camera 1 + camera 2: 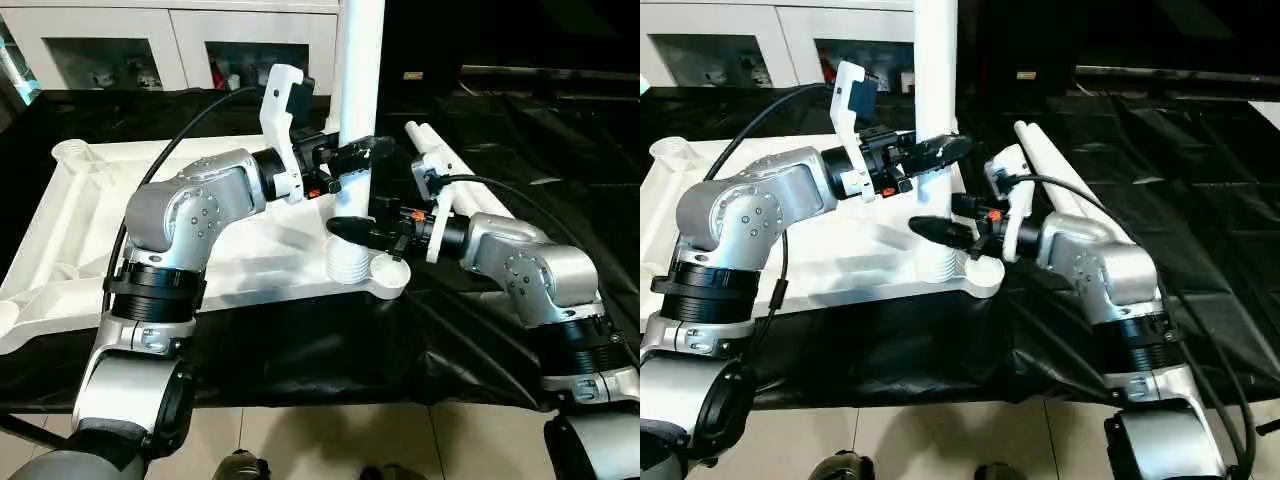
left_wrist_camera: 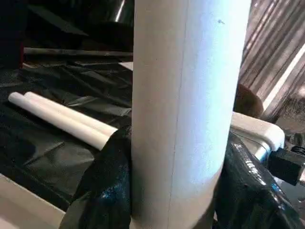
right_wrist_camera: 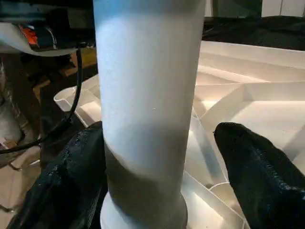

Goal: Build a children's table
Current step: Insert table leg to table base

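1. One leg (image 1: 361, 70) is held upright beside a corner socket (image 1: 352, 262) of the upside-down tabletop (image 1: 70, 215).
2. Left end effector (image 1: 362, 155) clamps this leg.
3. Right end effector (image 3: 157, 167) flanks it lower down, one finger (image 3: 257, 176) apart.

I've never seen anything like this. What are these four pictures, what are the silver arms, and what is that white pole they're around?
A two-armed humanoid robot is building a children's table. The two wide pictures come from cameras in its head, looking down over its silver forearms; the two close-ups come from a camera on each wrist. The tabletop lies upside down on black sheeting. One leg is held upright beside a corner socket. The left gripper clasps it higher up; the right gripper sits lower, with one finger off the leg. Two spare legs lie beside.
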Controlling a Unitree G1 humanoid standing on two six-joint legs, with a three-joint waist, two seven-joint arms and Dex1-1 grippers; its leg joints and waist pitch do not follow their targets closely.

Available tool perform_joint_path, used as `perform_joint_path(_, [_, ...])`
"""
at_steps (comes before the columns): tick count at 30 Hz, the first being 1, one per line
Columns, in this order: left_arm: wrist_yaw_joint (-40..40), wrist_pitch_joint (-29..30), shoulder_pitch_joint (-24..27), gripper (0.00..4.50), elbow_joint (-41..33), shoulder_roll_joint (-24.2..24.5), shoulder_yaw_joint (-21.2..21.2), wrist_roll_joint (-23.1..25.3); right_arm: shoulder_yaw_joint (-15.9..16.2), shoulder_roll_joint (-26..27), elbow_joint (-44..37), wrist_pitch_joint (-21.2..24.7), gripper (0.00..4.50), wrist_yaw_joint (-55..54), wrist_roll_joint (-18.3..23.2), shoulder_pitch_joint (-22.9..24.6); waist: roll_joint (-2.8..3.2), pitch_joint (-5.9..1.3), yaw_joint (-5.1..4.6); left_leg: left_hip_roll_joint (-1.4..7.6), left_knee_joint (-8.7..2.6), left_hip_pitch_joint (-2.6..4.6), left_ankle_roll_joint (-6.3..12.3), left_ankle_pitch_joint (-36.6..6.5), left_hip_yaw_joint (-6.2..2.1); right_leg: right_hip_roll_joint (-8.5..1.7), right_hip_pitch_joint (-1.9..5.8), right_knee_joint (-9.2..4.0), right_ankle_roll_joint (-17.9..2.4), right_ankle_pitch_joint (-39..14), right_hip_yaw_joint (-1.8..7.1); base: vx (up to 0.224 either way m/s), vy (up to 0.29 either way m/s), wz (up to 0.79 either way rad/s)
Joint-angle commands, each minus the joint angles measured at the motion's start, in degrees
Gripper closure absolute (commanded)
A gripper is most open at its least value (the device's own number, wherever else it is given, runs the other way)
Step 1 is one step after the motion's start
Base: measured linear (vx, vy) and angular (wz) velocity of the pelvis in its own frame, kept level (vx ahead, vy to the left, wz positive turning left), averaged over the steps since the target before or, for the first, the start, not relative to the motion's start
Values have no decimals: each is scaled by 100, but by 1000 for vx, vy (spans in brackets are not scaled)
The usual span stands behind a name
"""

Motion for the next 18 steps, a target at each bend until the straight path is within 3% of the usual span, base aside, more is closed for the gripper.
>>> perform_joint_path(1, [-7, 78, -121, 262, -83, -43, 90, -112, 88, -96, -65, -12, 78, 21, -99, 55, -53, -646, 23, 31, -303, 67, 159, -353, 31, -335, 398, -330, -1357, -314, 198, 0, 0, 0])
perform_joint_path(8, [-363, 193, -106, 262, -183, 61, 65, -340, 229, -200, -46, 109, 78, 206, -131, 64, -83, -640, 25, 25, -305, 60, 175, -363, 35, -331, 397, -338, -1321, -417, 198, 0, 0, 0])
perform_joint_path(18, [-1126, 583, -39, 262, -487, 267, -129, -761, 386, -513, -177, 303, 78, 859, 41, 60, -69, -625, 22, 38, -307, 71, 204, -437, 35, -334, 380, -350, -1346, -526, 199, 0, 0, 0])
